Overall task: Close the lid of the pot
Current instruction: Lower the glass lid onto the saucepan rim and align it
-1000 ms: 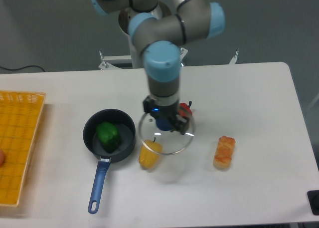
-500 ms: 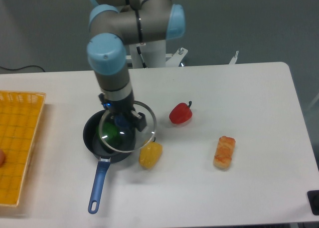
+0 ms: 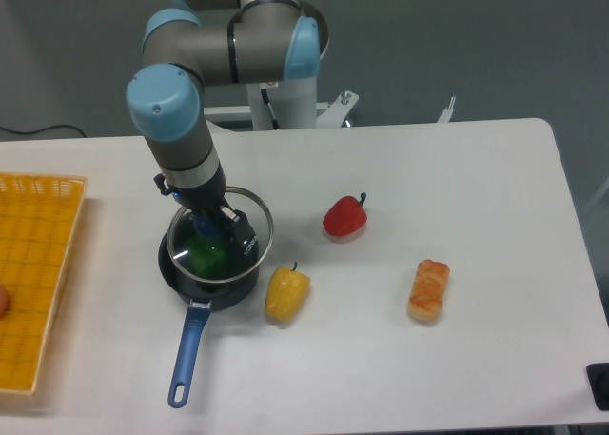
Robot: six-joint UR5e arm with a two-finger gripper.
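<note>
One second has been enough for the arm to carry the lid [image 3: 221,235] from the right of the pot [image 3: 208,264], where it hung over the yellow pepper [image 3: 285,293], across to a place directly above the pot. Half a second ago the glass disc was already partly over the pot but reached clearly past its right edge; now it covers most of the opening and only its upper right rim lies a little outside the pot's rim. The gripper [image 3: 211,227] points down, and its jaws are closed on the blue knob in the middle of the lid, so the lid is held by the robot and I judge that it does not rest on the pot yet. It seems tilted or raised, because its rim sits higher in the view than the rim of the pot. Through the glass I see the green pepper [image 3: 203,252] lying inside the pot. The pot itself has not moved, and its blue handle points toward the front edge of the table. To the right of the pot are the yellow pepper, just beside it, then the red pepper [image 3: 343,216] and a piece of bread [image 3: 428,289] further away; far to the left of the pot stands an orange basket [image 3: 33,278]. In my opinion the carrying is nearly done, and what is left is a small correction toward the pot's centre, lowering, and opening the jaws.
</note>
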